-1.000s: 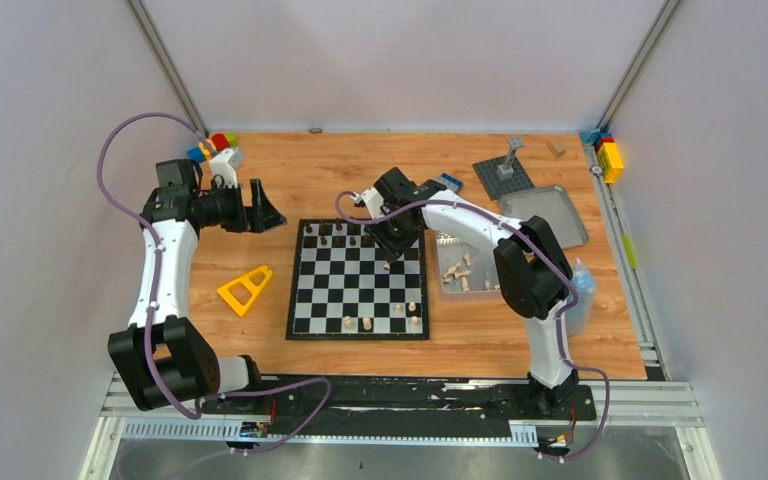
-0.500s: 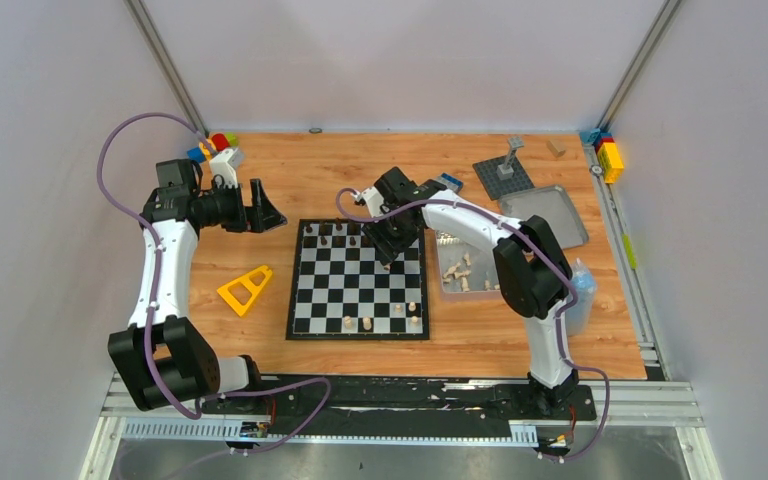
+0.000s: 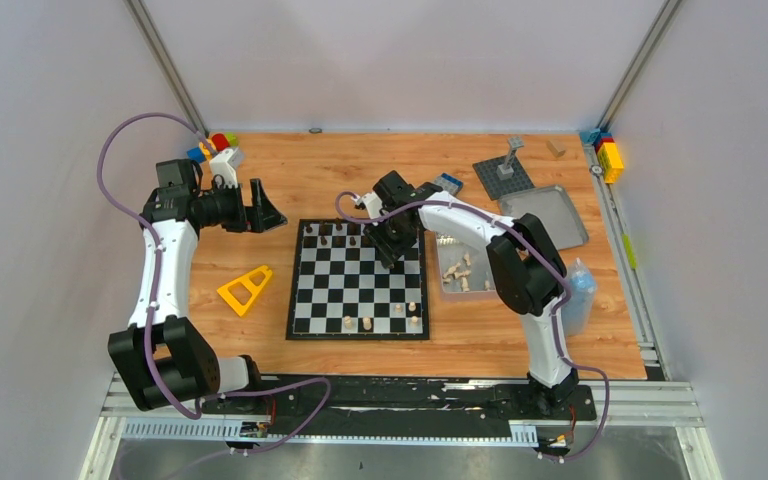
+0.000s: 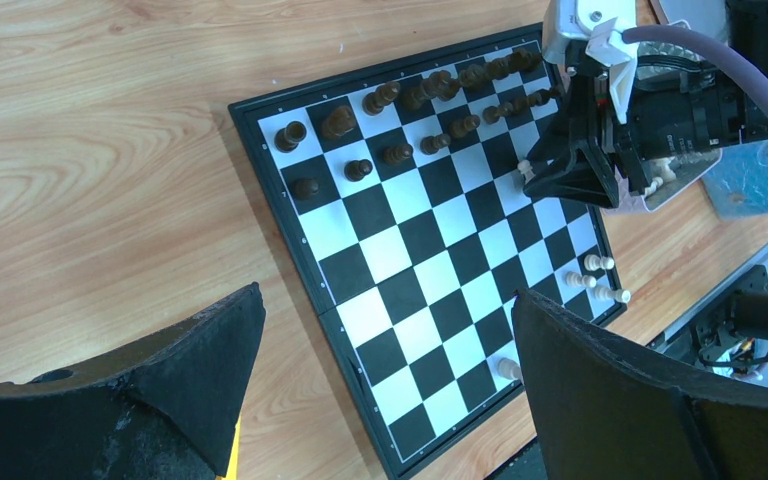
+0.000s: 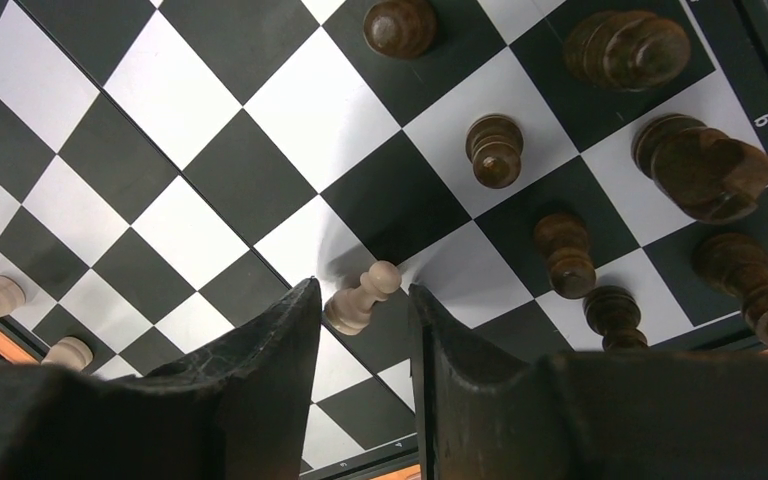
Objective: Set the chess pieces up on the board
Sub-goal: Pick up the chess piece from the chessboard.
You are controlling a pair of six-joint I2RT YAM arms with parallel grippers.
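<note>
Pale pawn [image 5: 360,298] tilts between half-parted jaws of right gripper [image 5: 362,290], grip unclear; five other pale pieces [image 4: 598,262] stand; left gripper [image 4: 388,298] gapes wide.

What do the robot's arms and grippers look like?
The left arm and right arm are white shells with chunky black joints, each trailing a purple-grey cable. The left gripper and right gripper are matte black with two broad wedge-shaped fingers.

Board [image 5: 200,170] black-white checks, black border; dark-brown pieces [image 5: 495,150]; cream pawn [image 5: 360,297]; tabletop [image 4: 110,120] orange woodgrain.
</note>
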